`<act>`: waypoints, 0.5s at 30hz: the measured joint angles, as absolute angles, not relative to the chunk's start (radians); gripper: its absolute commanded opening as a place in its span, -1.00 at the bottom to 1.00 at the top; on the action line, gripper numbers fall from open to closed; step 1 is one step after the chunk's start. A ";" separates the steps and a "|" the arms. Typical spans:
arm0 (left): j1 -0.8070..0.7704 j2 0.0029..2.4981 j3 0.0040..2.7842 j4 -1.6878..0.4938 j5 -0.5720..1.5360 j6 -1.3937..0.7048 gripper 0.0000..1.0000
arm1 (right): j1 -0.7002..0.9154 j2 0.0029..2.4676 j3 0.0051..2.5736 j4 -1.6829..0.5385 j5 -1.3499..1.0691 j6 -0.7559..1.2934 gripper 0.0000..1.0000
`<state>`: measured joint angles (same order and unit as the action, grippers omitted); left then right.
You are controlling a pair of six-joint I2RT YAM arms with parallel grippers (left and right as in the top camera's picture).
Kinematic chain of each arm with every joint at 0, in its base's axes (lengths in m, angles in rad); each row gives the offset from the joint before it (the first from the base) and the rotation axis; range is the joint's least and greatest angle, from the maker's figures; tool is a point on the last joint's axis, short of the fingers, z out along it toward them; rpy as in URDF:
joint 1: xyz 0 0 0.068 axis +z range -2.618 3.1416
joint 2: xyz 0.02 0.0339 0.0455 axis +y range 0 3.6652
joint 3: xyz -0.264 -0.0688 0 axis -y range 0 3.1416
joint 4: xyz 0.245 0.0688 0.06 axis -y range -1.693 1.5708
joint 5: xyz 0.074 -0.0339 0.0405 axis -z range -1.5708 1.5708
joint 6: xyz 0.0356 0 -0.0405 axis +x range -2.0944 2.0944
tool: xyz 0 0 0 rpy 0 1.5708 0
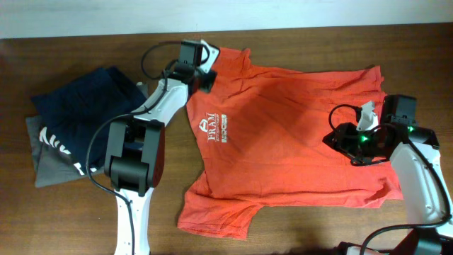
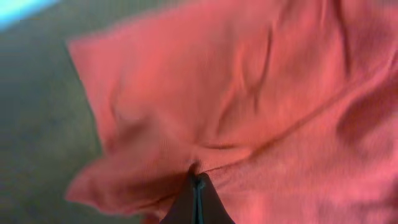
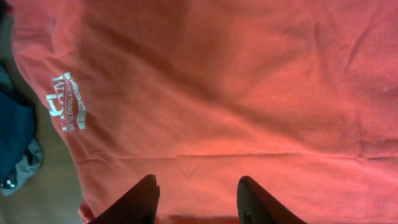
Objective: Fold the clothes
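Observation:
The clothes (image 1: 283, 134), an orange-red T-shirt with a white chest logo (image 1: 216, 129), lie spread across the table with some wrinkles. At the shirt's upper left corner, near one sleeve, my left gripper (image 1: 207, 79) is shut on a pinch of the fabric. In the left wrist view the cloth (image 2: 249, 93) puckers toward the closed tips of that gripper (image 2: 196, 182). My right gripper (image 1: 337, 138) hovers over the shirt's right part. In the right wrist view it (image 3: 198, 190) is open, with flat cloth (image 3: 217, 93) below and nothing between its fingers.
A navy blue garment (image 1: 78, 106) with white lettering lies at the left on top of a grey folded garment (image 1: 46, 168). Both also show at the left edge of the right wrist view, navy garment (image 3: 12, 127) above grey garment (image 3: 28, 165). Brown table (image 1: 297, 234) surrounds the shirt.

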<state>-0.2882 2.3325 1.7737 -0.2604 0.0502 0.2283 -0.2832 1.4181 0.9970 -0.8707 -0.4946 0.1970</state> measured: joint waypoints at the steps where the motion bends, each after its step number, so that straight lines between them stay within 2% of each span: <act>1: -0.288 2.333 1.792 -0.252 0.052 0.228 -1.00 | -0.283 1.418 0.997 -0.871 -0.494 0.199 -0.08; 15: -0.287 2.333 1.959 -0.046 0.128 0.228 -1.00 | -0.282 1.418 0.997 -0.874 -0.480 0.202 -0.01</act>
